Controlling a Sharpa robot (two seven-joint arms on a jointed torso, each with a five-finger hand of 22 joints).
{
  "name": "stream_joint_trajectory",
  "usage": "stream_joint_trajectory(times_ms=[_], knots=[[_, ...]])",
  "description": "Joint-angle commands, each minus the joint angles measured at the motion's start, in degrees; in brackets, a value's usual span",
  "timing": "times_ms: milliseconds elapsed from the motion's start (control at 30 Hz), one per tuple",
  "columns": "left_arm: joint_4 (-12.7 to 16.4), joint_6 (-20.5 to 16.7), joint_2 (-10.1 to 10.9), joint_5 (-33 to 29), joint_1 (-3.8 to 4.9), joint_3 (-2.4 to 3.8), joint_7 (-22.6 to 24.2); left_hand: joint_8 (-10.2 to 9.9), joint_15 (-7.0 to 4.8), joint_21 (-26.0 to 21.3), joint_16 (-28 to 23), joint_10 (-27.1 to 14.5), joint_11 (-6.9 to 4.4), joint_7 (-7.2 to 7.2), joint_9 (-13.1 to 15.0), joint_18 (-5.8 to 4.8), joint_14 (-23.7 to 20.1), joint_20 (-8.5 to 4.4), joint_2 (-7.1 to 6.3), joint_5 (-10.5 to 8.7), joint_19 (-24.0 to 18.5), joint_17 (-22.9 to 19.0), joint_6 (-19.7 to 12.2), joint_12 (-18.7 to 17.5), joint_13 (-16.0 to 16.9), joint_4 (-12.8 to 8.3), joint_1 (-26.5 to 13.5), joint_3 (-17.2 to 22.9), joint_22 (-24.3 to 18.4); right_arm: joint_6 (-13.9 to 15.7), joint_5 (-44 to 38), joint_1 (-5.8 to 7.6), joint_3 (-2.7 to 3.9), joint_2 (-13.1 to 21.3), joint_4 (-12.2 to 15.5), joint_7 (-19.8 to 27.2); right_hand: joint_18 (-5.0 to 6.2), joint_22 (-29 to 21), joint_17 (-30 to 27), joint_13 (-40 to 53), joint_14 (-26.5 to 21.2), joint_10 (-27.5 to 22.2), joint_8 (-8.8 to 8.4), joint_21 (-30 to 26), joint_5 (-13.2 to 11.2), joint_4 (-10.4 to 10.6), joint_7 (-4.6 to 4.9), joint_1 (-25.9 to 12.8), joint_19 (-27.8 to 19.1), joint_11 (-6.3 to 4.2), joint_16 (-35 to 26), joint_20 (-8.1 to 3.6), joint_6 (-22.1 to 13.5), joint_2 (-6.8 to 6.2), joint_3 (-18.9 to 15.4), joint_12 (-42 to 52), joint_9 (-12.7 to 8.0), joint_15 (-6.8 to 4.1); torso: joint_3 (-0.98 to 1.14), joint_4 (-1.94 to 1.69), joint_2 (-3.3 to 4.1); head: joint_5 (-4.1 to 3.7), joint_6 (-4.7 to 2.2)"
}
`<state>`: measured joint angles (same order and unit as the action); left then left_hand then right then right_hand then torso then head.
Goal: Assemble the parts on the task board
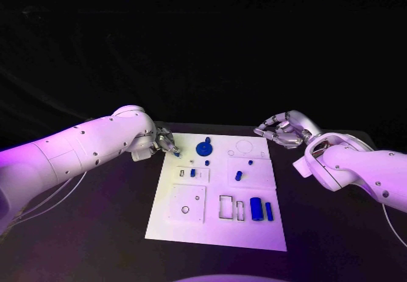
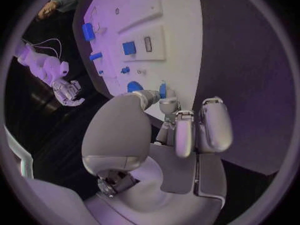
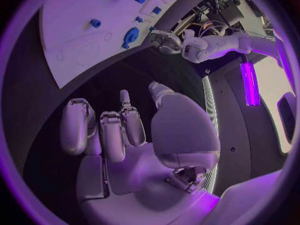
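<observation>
A small blue plastic peg [image 2: 162, 90] is being pinched by the left hand [image 1: 164, 143] at the white rectangular task board [image 1: 254, 232], the right hand [image 1: 280, 130] is being held apart and empty, and several parts are being left unseated.

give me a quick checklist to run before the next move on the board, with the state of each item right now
1. Left hand holds a part: ok, its fingertips pinch a small blue part at the task board's far left corner.
2. Part lined up over its slot: cannot tell, the fingers hide what lies beneath.
3. Right hand free: ok, it holds nothing, fingers loosely curled, hanging off the board's far right corner.
4. Hands apart from each other: ok, the board's width lies between them.
5. Other parts undisturbed: ok, the blue gear and the large blue cylinder sit on the board.
</observation>
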<state>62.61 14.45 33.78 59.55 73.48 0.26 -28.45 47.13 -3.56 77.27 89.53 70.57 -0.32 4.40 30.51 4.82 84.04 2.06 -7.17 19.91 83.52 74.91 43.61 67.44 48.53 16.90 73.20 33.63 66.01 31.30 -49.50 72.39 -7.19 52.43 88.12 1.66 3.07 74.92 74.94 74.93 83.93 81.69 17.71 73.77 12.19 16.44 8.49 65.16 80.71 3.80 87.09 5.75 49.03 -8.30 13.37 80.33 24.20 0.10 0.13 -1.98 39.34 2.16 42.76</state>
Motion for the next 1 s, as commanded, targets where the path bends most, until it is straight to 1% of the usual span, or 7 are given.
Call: stream_joint_trajectory(times_ms=[33,267,367,567,700,933,1000], knots=[[2.29,-2.27,1.37,-4.28,0.01,0.03,1.05,2.07,-0.54,0.29,0.00,0.62,-0.11,-0.26,2.78,-0.36,5.67,-0.10,-1.46,0.20,0.00,14.05,0.12,0.30,0.17,-10.13,-0.72,11.09,0.24,-0.44,-0.23,-0.07,0.00,0.00,0.00,0.28,1.06,2.30,6.34,4.63,4.13,-0.12,0.32,-0.24,0.16,0.13,-0.05,0.06,-0.18,-0.04,-0.23,-0.09,-0.54,0.59,-0.33,-0.24,0.05,-0.48,0.02,-0.12,-0.06,0.11,-0.02],[8.95,-4.62,5.29,-5.98,0.02,0.01,1.21,2.62,-0.74,0.57,0.07,1.47,-0.35,-0.50,2.85,-0.43,5.72,-0.27,-2.46,0.45,0.17,14.19,0.67,0.68,0.76,-11.03,-1.86,13.18,0.72,-0.43,-0.23,-0.14,0.00,0.04,-0.04,0.29,1.06,2.30,6.34,4.63,4.13,-0.12,0.32,-0.24,0.16,0.13,-0.05,0.06,-0.18,-0.04,-0.23,-0.09,-0.54,0.59,-0.33,-0.24,0.05,-0.48,0.06,-0.14,-0.26,0.50,0.11],[11.68,-5.76,6.67,-5.40,-0.10,-0.01,1.69,2.79,-0.83,0.69,0.09,1.86,-0.46,-0.61,2.84,-0.47,5.73,-0.36,-2.83,0.59,0.25,14.24,0.92,0.88,1.11,-11.36,-2.27,13.98,0.94,-0.42,-0.23,-0.17,0.00,0.07,-0.05,0.30,1.06,2.30,6.34,4.63,4.13,-0.12,0.32,-0.24,0.16,0.13,-0.05,0.06,-0.18,-0.04,-0.23,-0.09,-0.54,0.59,-0.33,-0.24,0.05,-0.48,0.00,-0.17,-0.20,0.57,0.12],[15.67,-8.15,8.86,-2.65,-1.14,-0.03,2.47,3.00,-0.96,1.03,0.19,2.46,-0.61,-0.76,2.81,-0.57,5.79,-0.48,-3.42,0.73,0.45,14.46,1.31,1.24,1.73,-11.78,-2.77,15.02,1.54,-0.42,-0.23,-0.22,0.00,0.11,-0.05,0.30,1.07,2.27,6.33,4.65,4.12,-0.10,0.34,-0.29,0.34,0.15,-0.05,0.09,-0.20,-0.04,-0.24,-0.09,-0.54,0.63,-0.42,-0.22,0.07,-0.48,0.06,-0.17,-0.19,0.75,0.10],[17.76,-9.50,10.05,-0.22,-2.02,-0.04,2.83,3.06,-1.00,1.11,0.23,2.65,-0.66,-0.81,2.80,-0.60,5.82,-0.52,-3.60,0.75,0.50,14.55,1.44,1.34,1.92,-11.90,-2.93,15.32,1.69,-0.43,-0.21,-0.26,0.00,0.14,-0.07,0.30,1.07,2.27,6.31,4.65,4.12,-0.10,0.35,-0.29,0.37,0.16,-0.05,0.10,-0.20,-0.04,-0.24,-0.09,-0.54,0.64,-0.45,-0.23,0.08,-0.48,0.00,-0.15,-0.17,0.81,0.31],[19.62,-9.81,10.64,2.87,-3.50,-0.07,2.75,3.13,-1.06,1.22,0.32,2.94,-0.72,-0.87,2.77,-0.63,5.87,-0.57,-3.84,0.80,0.56,14.74,1.60,1.53,2.23,-12.05,-3.13,15.66,1.87,-0.48,-0.20,-0.32,0.00,0.17,-0.05,0.30,1.07,2.27,6.31,4.65,4.12,-0.10,0.35,-0.29,0.37,0.16,-0.05,0.10,-0.20,-0.04,-0.24,-0.09,-0.54,0.64,-0.45,-0.23,0.08,-0.48,-0.05,-0.05,-0.02,0.92,0.37],[19.80,-9.76,10.58,3.75,-3.80,-0.08,2.71,3.13,-1.06,1.22,0.32,2.94,-0.72,-0.87,2.77,-0.63,5.87,-0.57,-3.84,0.80,0.56,14.74,1.60,1.53,2.23,-12.05,-3.13,15.66,1.87,-0.49,-0.20,-0.34,0.00,0.18,-0.04,0.30,1.07,2.27,6.31,4.65,4.12,-0.10,0.35,-0.29,0.37,0.16,-0.05,0.10,-0.20,-0.04,-0.24,-0.09,-0.54,0.64,-0.45,-0.23,0.08,-0.48,0.00,-0.02,0.00,0.93,0.38]])
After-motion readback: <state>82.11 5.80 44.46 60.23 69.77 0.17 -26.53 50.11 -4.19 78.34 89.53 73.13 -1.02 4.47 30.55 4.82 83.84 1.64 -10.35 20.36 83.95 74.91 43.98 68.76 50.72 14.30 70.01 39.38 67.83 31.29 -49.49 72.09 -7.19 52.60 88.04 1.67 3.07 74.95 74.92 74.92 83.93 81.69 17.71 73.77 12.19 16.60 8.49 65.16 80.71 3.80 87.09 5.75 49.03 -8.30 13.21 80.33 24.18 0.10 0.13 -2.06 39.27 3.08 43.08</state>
